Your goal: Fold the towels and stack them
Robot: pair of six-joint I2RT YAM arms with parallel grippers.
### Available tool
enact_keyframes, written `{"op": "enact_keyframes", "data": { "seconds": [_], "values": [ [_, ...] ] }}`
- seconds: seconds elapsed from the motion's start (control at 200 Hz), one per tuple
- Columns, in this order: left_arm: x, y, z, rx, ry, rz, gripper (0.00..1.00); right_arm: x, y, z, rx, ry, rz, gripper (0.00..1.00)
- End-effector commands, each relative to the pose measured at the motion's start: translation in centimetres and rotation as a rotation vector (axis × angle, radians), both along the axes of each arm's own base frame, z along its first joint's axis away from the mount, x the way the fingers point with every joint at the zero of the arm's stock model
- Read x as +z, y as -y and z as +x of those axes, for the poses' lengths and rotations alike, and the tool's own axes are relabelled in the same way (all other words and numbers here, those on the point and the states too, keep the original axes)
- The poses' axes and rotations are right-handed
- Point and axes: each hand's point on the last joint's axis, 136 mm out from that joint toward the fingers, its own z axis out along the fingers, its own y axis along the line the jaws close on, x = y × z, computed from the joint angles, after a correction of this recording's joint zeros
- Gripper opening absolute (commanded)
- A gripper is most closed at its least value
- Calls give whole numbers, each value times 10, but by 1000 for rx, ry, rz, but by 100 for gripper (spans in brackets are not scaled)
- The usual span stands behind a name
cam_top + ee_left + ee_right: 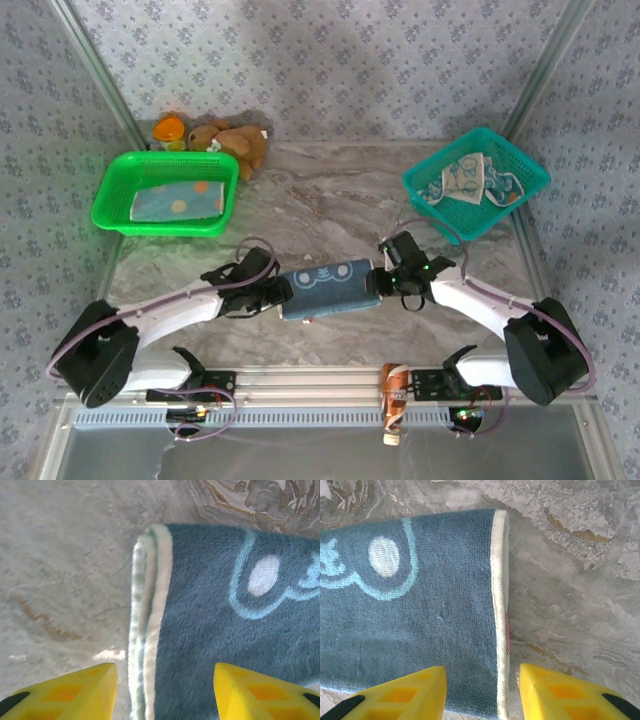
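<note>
Left jaws: your yellow fingers (65,692) stand spread, the cream hem of the blue-grey towel (225,630) between them, nothing pinched.
Right jaws: spread as well, your fingers (400,695) straddling its opposite hem.
Blue-grey towel: folded, flat on the marble counter (330,200) between both arms.
Dotted towel (175,202): in the green basket (160,226), far left.

1. blue-grey towel (328,288): thick terry cloth, matt, fuzzy nap; cream hem flatter, tighter weave.
2. table (330,205): marble-look top, smooth, slight sheen, brown veins.
3. left fingers (70,695) & right fingers (560,690): yellow plastic, smooth, semi-matt.
4. green basket (160,225), far-left corner, & teal basket (440,212), far-right corner: glossy plastic mesh.
5. plush toy (235,143), far edge: brown fuzzy fabric, matt.
6. rail (300,385), near edge: ribbed metal, dull silver.
</note>
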Motion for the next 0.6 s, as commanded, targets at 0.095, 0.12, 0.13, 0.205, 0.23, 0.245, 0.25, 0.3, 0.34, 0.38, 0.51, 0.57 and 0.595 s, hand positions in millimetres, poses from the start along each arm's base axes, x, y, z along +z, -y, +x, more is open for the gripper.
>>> {"op": "enact_keyframes", "data": {
  "seconds": [0.095, 0.12, 0.13, 0.205, 0.23, 0.245, 0.25, 0.3, 0.34, 0.38, 0.51, 0.57, 0.595],
  "values": [
    [-3, 9, 13, 35, -3, 14, 55, 1, -4, 3, 13, 14, -11, 44],
    [-3, 8, 13, 41, -1, 27, 56, 1, -3, 4, 12, 15, -11, 44],
    [-3, 8, 13, 45, 1, 33, 56, 1, -3, 4, 13, 16, -11, 44],
    [-4, 5, 12, 58, 5, 63, 56, 2, -4, 4, 13, 21, -8, 44],
    [-4, 5, 12, 61, 7, 68, 56, 2, -3, 4, 12, 21, -7, 44],
    [-5, 4, 12, 63, 7, 72, 57, 2, -3, 4, 12, 22, -8, 44],
    [-5, 5, 12, 63, 7, 72, 57, 2, -3, 3, 12, 22, -9, 45],
    [-7, 7, 11, 60, 4, 70, 57, 1, -3, 3, 12, 23, -9, 44],
    [-9, 9, 11, 60, 2, 71, 57, 1, -3, 3, 14, 21, -9, 45],
    [-9, 12, 11, 55, 5, 72, 57, 0, -3, 3, 14, 21, -9, 44],
    [-12, 15, 11, 51, -2, 94, 57, -2, -1, 2, 16, 18, -13, 44],
    [-16, 14, 10, 51, -12, 111, 57, -2, -1, 1, 16, 16, -11, 45],
    [-18, 14, 10, 51, -15, 115, 57, -2, -1, 2, 16, 17, -11, 45]
  ]
}}
